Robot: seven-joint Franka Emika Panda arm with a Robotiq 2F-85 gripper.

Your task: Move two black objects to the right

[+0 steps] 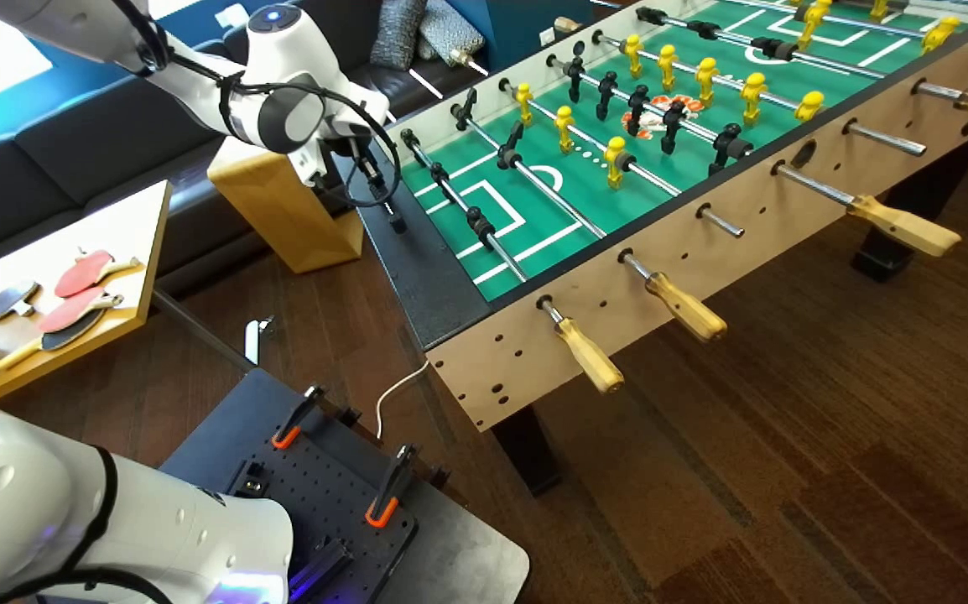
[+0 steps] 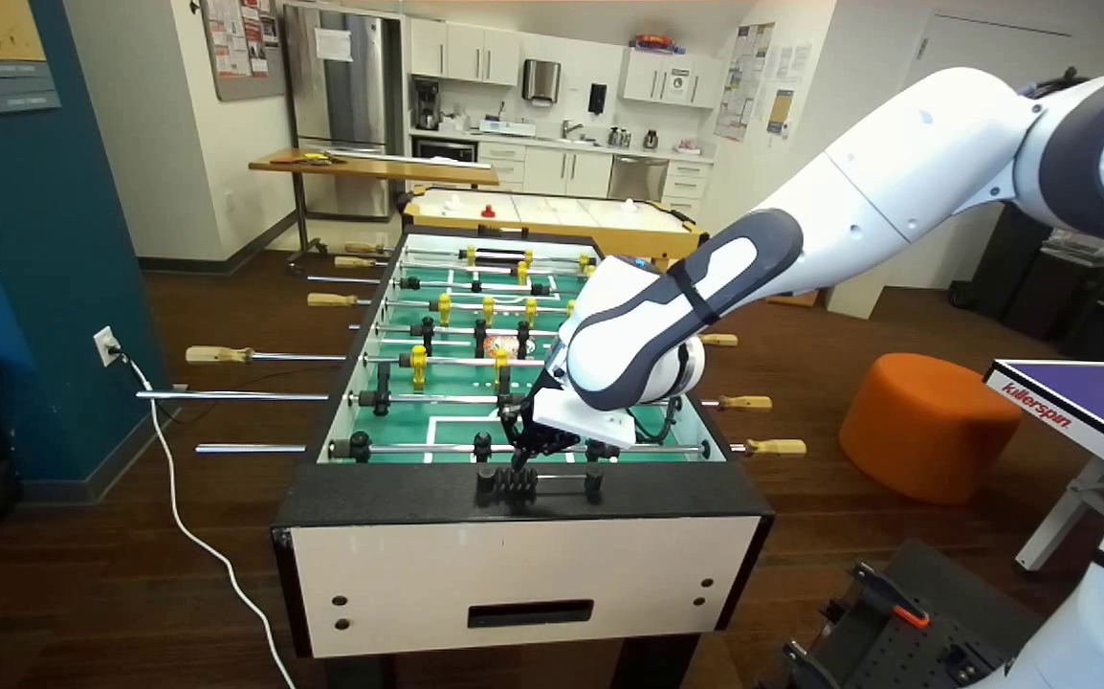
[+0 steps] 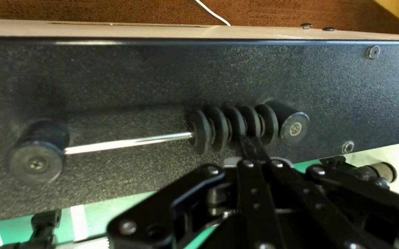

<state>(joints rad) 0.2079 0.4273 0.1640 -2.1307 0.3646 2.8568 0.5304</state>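
My pincer (image 3: 253,145), closed narrow, sits at five black beads (image 3: 235,122) over the bench (image 3: 123,79); in the wrist view, bare rod (image 3: 127,144) runs to the pincer's left.

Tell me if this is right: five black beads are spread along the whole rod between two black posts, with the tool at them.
Not spread: the wrist view shows the five black beads bunched beside one post, leaving the rod bare towards the other post. The tool is indeed at them.
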